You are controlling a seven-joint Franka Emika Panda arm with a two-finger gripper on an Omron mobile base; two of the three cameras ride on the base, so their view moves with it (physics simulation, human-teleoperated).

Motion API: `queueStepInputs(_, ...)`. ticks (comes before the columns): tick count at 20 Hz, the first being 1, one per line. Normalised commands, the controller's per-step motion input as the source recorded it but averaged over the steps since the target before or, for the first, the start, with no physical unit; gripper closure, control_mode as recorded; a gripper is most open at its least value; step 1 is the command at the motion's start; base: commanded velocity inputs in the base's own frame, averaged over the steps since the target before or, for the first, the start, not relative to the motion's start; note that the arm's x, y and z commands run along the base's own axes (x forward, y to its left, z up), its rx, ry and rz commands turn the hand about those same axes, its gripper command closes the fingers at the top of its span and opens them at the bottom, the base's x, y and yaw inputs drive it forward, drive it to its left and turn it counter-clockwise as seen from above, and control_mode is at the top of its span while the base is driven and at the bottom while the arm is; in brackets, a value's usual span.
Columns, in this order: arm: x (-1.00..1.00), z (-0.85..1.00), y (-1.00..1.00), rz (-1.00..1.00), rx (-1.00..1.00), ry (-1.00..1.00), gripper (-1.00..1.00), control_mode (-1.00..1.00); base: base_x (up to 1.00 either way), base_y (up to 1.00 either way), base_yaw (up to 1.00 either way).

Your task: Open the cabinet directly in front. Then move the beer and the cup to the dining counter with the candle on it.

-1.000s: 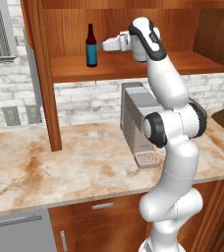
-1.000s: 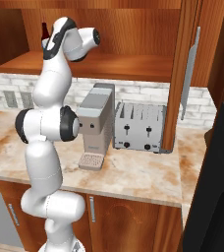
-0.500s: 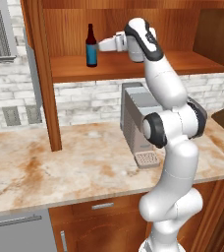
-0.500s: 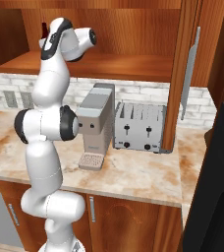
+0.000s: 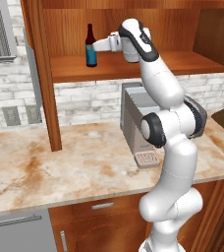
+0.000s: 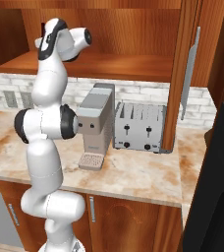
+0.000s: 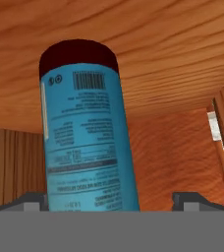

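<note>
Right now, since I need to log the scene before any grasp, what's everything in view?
Dark brown glass beer bottle with blue label: one, upright on cabinet shelf.
Reddish-brown wooden wall cabinet: one, open, above counter.
Grey coffee machine: one, on counter.
Silver toaster: one, right of the machine.
Beige marble countertop: one, along white brick wall.
White arm's gripper: one, jaws open on either side of the bottle.

wall: white brick (image 5: 89,101) | counter: beige marble (image 5: 60,167) | toaster (image 6: 140,126) | coffee machine (image 6: 95,124)
</note>
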Motion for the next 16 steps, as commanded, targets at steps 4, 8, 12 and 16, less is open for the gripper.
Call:
queueStepInputs(4,0.0,0.0,0.03,0.0,0.0,0.01,1.0,-1.0,0.0,0.0,0.0)
queueStepInputs(8,-0.05,0.0,-0.02,0.0,0.0,0.0,1.0,-1.0,0.0,0.0,0.0)
queueStepInputs(12,-0.65,0.0,-0.31,-0.03,0.06,0.0,1.0,-1.0,0.0,0.0,0.0)
queueStepInputs(16,-1.0,0.0,-0.56,-0.13,0.2,-0.09,1.0,-1.0,0.0,0.0,0.0)
